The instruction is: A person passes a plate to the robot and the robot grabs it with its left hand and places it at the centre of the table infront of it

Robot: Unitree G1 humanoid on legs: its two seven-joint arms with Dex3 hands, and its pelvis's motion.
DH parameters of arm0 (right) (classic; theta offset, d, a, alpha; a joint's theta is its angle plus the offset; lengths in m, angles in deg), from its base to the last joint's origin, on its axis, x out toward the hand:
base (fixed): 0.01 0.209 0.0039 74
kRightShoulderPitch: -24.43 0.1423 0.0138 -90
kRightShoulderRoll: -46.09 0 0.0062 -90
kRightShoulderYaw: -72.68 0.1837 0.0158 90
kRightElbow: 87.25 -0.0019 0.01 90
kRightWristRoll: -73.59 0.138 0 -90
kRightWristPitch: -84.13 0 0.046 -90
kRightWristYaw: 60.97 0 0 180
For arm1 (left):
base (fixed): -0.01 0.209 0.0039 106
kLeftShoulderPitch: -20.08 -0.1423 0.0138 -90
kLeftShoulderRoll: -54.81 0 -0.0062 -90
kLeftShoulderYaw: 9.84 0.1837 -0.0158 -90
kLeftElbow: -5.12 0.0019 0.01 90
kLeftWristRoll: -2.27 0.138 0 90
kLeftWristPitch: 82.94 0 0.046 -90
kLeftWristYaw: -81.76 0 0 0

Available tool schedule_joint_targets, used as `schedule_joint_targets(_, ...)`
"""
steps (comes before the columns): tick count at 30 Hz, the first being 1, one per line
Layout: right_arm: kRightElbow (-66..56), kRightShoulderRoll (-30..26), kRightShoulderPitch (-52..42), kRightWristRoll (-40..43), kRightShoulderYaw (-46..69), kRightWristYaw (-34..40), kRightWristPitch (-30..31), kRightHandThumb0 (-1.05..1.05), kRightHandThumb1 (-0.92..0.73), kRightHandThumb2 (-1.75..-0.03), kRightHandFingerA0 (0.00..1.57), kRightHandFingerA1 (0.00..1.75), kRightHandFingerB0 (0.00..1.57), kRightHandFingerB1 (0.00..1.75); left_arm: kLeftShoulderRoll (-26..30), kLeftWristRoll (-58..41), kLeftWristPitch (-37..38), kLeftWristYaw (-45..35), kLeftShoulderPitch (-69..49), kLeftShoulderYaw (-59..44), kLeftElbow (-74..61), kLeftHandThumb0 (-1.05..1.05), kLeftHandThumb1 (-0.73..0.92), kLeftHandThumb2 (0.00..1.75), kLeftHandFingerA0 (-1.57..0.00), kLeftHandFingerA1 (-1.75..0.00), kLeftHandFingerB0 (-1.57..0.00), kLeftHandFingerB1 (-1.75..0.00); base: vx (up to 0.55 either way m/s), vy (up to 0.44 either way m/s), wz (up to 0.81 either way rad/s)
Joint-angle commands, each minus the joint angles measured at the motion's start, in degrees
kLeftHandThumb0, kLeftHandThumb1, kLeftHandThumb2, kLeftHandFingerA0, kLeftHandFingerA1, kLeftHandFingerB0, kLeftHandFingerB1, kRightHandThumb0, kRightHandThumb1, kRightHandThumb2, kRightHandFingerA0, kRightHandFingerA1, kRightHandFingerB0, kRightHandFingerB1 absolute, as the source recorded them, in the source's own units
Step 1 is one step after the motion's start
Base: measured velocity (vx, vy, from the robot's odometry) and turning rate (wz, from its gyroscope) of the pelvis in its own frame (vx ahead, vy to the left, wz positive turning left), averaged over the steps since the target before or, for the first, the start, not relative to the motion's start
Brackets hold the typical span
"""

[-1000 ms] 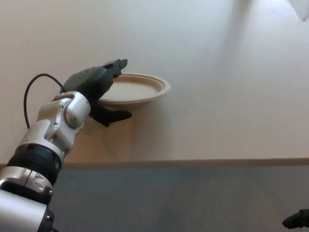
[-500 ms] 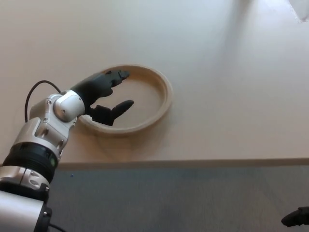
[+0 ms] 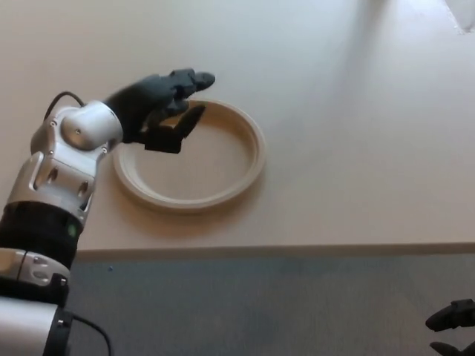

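A pale beige round plate (image 3: 194, 167) lies flat on the light table (image 3: 334, 148), left of the middle. My left hand (image 3: 162, 104) hovers over the plate's far left rim, open, its black fingers spread and holding nothing. The silver forearm (image 3: 63, 167) comes in from the lower left. Only a small black part of my right hand (image 3: 451, 319) shows at the bottom right corner, low beside the table's front.
The table's front edge (image 3: 297, 250) runs across the picture, with grey floor (image 3: 260, 311) below it. A black cable (image 3: 59, 100) loops off my left wrist. A shadow falls across the table's far right.
The plate went from held tilted in my left hand to lying flat on the table. The hand let go and has lifted up and away toward the far left rim.
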Motion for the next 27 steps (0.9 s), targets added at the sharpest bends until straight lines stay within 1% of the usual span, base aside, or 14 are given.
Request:
schedule_joint_targets(1, -0.2, -1.3, 0.3, -0.2, 0.0, -1.3, 0.5, -0.48, -0.58, -0.57, 0.74, 0.72, 0.57, 0.55, 0.6, -5.9, 0.5, 3.2, -8.7, -3.6, -22.3, -0.93, 0.86, 1.24, -0.07, -0.15, -0.04, -0.22, 0.0, 0.0, 0.0)
schedule_joint_targets(8, 0.2, -1.6, 0.6, -0.3, -0.1, -1.5, 0.8, -0.49, -0.6, -0.57, 0.73, 0.7, 0.56, 0.54, -1.1, -11.2, 4.2, 5.3, -18.1, -9.1, -52.6, -0.82, 0.78, 1.13, -0.07, -0.33, -0.02, -0.28, 0.0, 0.0, 0.0)
schedule_joint_targets(9, 0.2, -1.5, 0.5, -0.5, -0.2, -1.4, 0.8, -0.49, -0.6, -0.57, 0.74, 0.7, 0.55, 0.54, -0.9, -11.7, 3.0, 5.3, -19.2, -10.6, -58.8, -0.8, 0.88, 0.68, -0.16, -0.26, -0.04, -0.22, 0.0, 0.0, 0.0)
schedule_joint_targets(10, 0.3, -1.5, 0.5, -0.6, -0.4, -1.4, 0.9, -0.5, -0.61, -0.57, 0.72, 0.7, 0.55, 0.54, -1.4, -13.8, 1.5, 5.5, -20.6, -12.3, -65.3, -0.58, 0.63, 0.61, -0.15, -0.29, -0.06, -0.23, 0.0, 0.0, 0.0)
schedule_joint_targets(11, 0.5, -1.5, 0.4, -0.7, -0.4, -1.4, 0.9, -0.5, -0.61, -0.57, 0.72, 0.7, 0.55, 0.54, -2.2, -16.2, 0.4, 5.6, -21.6, -13.6, -70.1, -0.58, 0.63, 0.61, -0.15, -0.29, -0.06, -0.23, 0.0, 0.0, 0.0)
schedule_joint_targets(12, 0.6, -1.5, 0.5, -0.8, -0.5, -1.4, 1.0, -0.5, -0.61, -0.58, 0.72, 0.69, 0.55, 0.54, -2.3, -16.9, 0.9, 5.9, -22.6, -14.6, -73.4, -0.29, 0.48, 0.98, -0.01, -0.48, -0.02, -0.5, 0.0, 0.0, 0.0)
schedule_joint_targets(13, 0.6, -1.6, 0.5, -1.0, -0.7, -1.4, 1.2, -0.49, -0.61, -0.57, 0.73, 0.69, 0.55, 0.52, -2.0, -17.2, 2.2, 5.9, -23.7, -15.4, -76.0, -0.38, 0.56, 0.65, -0.19, -0.36, -0.05, -0.22, 0.0, 0.0, 0.0)
schedule_joint_targets(15, 0.7, -1.6, 0.5, -1.2, -0.9, -1.4, 1.4, -0.5, -0.61, -0.57, 0.73, 0.68, 0.55, 0.52, -1.4, -17.3, 4.6, 6.0, -25.3, -16.7, -79.2, -0.25, 0.59, 0.6, -0.23, -0.34, -0.07, -0.22, 0.0, 0.0, 0.0)
schedule_joint_targets(21, 0.9, -1.8, 0.3, -1.3, -1.0, -1.7, 1.7, -0.5, -0.61, -0.58, 0.74, 0.67, 0.56, 0.52, -2.7, -26.8, 11.5, 5.8, -38.6, -22.0, -93.6, -0.26, 0.55, 0.61, -0.26, -0.35, -0.21, -0.34, 0.0, 0.0, 0.0)
schedule_joint_targets(22, 1.0, -1.8, 0.2, -1.3, -1.0, -1.7, 1.7, -0.5, -0.61, -0.57, 0.73, 0.68, 0.56, 0.53, -3.1, -33.5, 12.5, 5.0, -43.8, -22.4, -96.3, -0.17, 0.39, 0.88, -0.15, -0.52, -0.3, -0.55, 0.0, 0.0, 0.0)
schedule_joint_targets(23, 1.0, -1.8, 0.2, -1.3, -1.0, -1.7, 1.7, -0.5, -0.61, -0.57, 0.73, 0.68, 0.56, 0.53, -3.3, -36.6, 13.2, 4.7, -45.9, -22.3, -96.9, -0.17, 0.39, 0.88, -0.15, -0.52, -0.3, -0.55, 0.0, 0.0, 0.0)
schedule_joint_targets(24, 1.0, -1.8, 0.0, -1.3, -1.1, -1.7, 1.6, -0.49, -0.61, -0.57, 0.72, 0.68, 0.56, 0.53, -2.2, -42.3, 12.8, 5.1, -50.8, -21.6, -98.1, -0.33, 0.65, 0.59, -0.31, -0.94, -0.39, -0.32, 0.0, 0.0, 0.0)
schedule_joint_targets(26, 1.1, -1.7, -0.2, -1.3, -1.1, -1.7, 1.4, -0.5, -0.61, -0.58, 0.71, 0.69, 0.56, 0.55, 3.4, -51.3, 12.0, 6.0, -59.5, -20.8, -98.7, -0.5, 0.69, 0.61, -0.65, -0.69, -0.29, -0.31, 0.0, 0.0, 0.0)
schedule_joint_targets(27, 1.2, -1.7, -0.1, -1.2, -1.0, -1.8, 1.3, -0.5, -0.61, -0.58, 0.71, 0.69, 0.56, 0.55, 7.8, -57.3, 13.0, 5.8, -65.5, -20.9, -98.7, -0.5, 0.69, 0.61, -0.65, -0.69, -0.29, -0.31, 0.0, 0.0, 0.0)
